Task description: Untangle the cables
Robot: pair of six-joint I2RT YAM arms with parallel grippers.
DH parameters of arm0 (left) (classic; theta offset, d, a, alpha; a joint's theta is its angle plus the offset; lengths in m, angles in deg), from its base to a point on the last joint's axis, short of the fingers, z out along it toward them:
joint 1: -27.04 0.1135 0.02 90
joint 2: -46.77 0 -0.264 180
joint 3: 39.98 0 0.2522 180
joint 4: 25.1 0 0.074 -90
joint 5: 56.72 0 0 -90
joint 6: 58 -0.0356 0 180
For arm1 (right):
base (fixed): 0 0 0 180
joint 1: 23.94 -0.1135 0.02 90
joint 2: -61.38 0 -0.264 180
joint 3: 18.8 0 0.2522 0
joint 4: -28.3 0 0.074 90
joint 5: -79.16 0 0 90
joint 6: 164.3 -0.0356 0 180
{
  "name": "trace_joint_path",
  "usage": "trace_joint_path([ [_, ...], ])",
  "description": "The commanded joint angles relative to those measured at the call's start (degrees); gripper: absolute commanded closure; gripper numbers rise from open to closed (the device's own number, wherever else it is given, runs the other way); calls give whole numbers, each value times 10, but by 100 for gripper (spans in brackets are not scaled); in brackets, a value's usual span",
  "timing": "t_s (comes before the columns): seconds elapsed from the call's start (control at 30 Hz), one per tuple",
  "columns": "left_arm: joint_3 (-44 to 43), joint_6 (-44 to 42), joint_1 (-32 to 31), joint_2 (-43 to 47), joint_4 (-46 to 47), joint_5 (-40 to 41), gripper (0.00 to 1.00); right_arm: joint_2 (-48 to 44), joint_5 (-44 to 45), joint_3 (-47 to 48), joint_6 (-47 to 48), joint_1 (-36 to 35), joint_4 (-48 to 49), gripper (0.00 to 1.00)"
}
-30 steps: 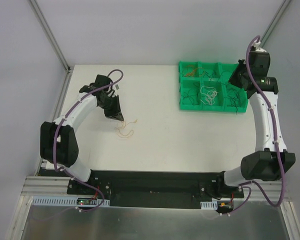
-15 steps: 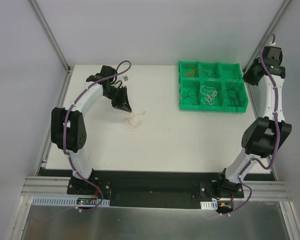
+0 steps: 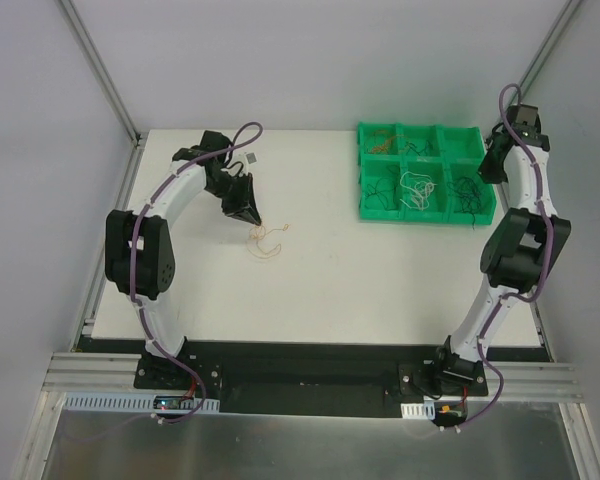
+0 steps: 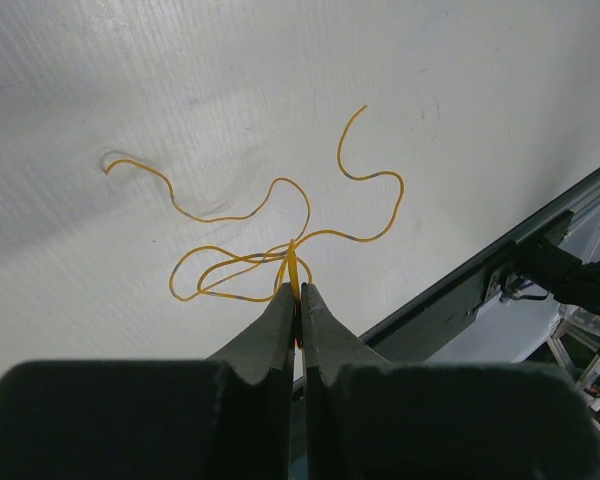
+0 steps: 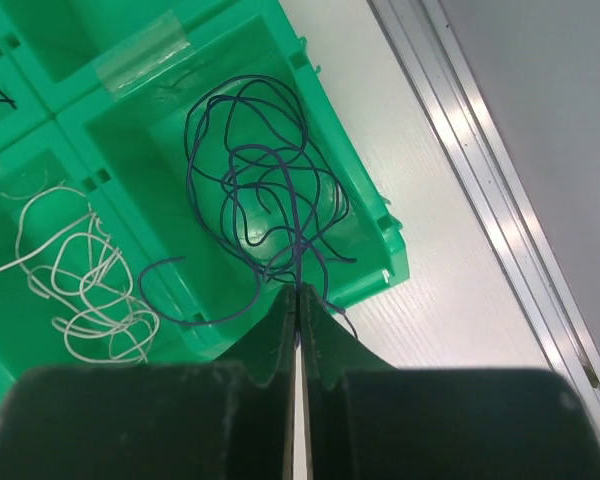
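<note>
1. Top external view, left side: your left gripper [image 3: 250, 215] points down at the white table [image 3: 330, 290], just above a lone orange wire [image 3: 268, 240]. No other strand lies near that wire.
2. Left wrist view: the left gripper [image 4: 298, 290] is pinched tight on the orange wire [image 4: 220, 218] where its loops cross. The rest of the wire lies flat on the table ahead of the fingertips. One long tail runs off to the left and a curl rises to the right.
3. Centre-right: the green bin [image 3: 380, 210] sits well apart from the held wire, off to its right. That direction is what the carry turns on, and I judge the far-left compartment, which holds brownish strands, to be the match.
4. Right wrist view: your right gripper [image 5: 298, 290] is closed. A blue-purple wire bundle [image 5: 265, 180] converges at its tips, so it appears held. The bundle sits over the bin's [image 5: 390, 260] end compartment, beside the one holding white wire [image 5: 80, 290].
5. The right arm is nearer the bin, and the left arm is nearer the orange wire.
</note>
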Motion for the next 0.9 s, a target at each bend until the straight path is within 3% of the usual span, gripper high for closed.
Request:
trace_joint_path([
  [0.0, -12, -9, 7, 5, -16, -23, 100, 33, -1, 55, 2, -4, -28, 99],
  [0.1, -6, -3, 6, 9, -16, -27, 100, 49, -11, 90, -20, -4, -63, 91],
  [0.23, 12, 10, 6, 23, -10, -31, 100, 57, -26, 138, -33, -4, -113, 67],
  [0.33, 40, 26, 5, 44, 7, -36, 100, 38, -31, 141, -49, -5, -140, 57],
  [0.57, 156, 85, 0, 122, 75, -69, 100, -131, -101, -44, -68, -59, -80, 47],
  [0.73, 222, 123, -15, 168, 118, -89, 100, -215, -161, -156, -41, -181, -53, 45],
  [0.87, 226, 146, -68, 172, 135, -88, 100, -271, -232, -264, -41, -278, 12, 41],
])
